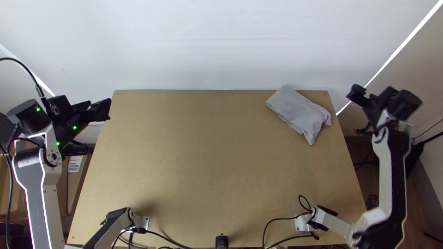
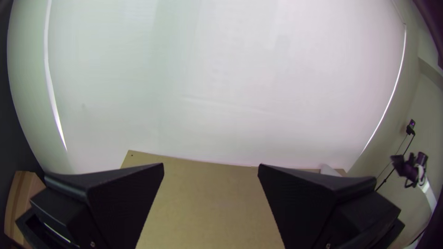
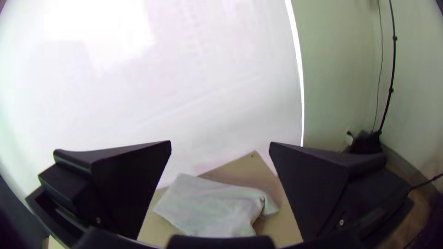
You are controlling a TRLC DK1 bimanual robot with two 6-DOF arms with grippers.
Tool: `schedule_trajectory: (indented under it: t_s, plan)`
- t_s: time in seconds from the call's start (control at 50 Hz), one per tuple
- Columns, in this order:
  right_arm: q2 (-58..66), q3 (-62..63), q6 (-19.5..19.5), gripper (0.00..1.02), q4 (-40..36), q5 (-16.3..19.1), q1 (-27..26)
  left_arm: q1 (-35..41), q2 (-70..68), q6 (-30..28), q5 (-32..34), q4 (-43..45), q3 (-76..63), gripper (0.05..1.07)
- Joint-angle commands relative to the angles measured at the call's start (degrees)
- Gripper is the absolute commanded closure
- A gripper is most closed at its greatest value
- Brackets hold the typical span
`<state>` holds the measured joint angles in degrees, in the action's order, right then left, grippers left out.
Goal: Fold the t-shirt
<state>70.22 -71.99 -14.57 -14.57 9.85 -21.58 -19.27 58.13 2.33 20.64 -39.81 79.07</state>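
The grey t-shirt (image 1: 300, 113) is laid in a folded bundle at the far right corner of the wooden table (image 1: 207, 161).
The table is backed by a white screen (image 1: 207, 46), with cardboard (image 1: 74, 189) seen at left; by its sides, the left gripper (image 1: 100, 107) and right gripper (image 1: 374, 96) are spread wide, nothing held.

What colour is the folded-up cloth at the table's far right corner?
The cloth is plain light grey, seen best in the top view.
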Motion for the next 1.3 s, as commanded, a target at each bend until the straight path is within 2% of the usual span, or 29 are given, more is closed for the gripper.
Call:
schedule_trajectory:
  t_s: [0.0, 0.2, 0.32, 0.44, 0.52, 0.62, 0.7, 0.8, 1.02, 1.18, 1.28]
  plan:
    - [-9.0, 3.2, 1.6, 0.04, -2.1, -0.3, -1.4, -0.2, -4.3, 0.2, 1.1, 3.2, -5.0, 0.1]
    - [-23.3, 0.8, 3.0, 0.04, -6.7, -0.3, -1.5, 0.4, -12.6, 0.9, 1.1, 9.3, -13.9, 0.1]
    - [-31.6, 0.1, 2.7, 0.04, -1.6, -1.2, -3.7, 0.5, -19.5, 3.5, 1.1, 12.5, -19.5, 0.1]
    - [-40.9, 4.1, 2.0, 0.04, 8.5, -1.3, -4.1, 0.1, -26.2, 3.8, 0.2, 15.5, -25.2, 0.1]
    - [-47.7, 11.3, 1.0, 0.04, 21.4, -1.3, -3.8, 0.1, -30.6, 4.4, -0.8, 16.9, -29.6, 0.1]
    - [-58.0, 25.6, 3.3, 0.04, 41.6, -1.3, -3.7, 0.1, -37.1, 4.9, -2.6, 20.5, -36.0, 0.1]
    - [-65.0, 33.4, 5.2, 0.04, 46.0, -1.1, -4.7, 0.0, -41.4, 5.2, -3.3, 22.8, -40.4, 0.1]
    - [-70.7, 40.1, 5.8, 0.04, 46.0, -1.1, -6.2, 0.0, -45.3, 6.2, -4.7, 25.4, -45.2, 0.1]
    - [-70.9, 50.5, 6.7, 0.04, 46.7, -1.0, -8.0, 0.4, -53.0, 8.4, -5.9, 32.4, -57.3, 0.1]
    - [-70.9, 62.6, 5.7, 0.04, 47.4, -0.9, -7.8, 1.0, -56.2, 9.5, -6.1, 32.8, -64.0, 0.1]
    - [-70.9, 69.9, 6.3, 0.04, 49.3, -0.9, -4.9, 1.4, -58.0, 9.3, -6.1, 34.5, -68.5, 0.1]
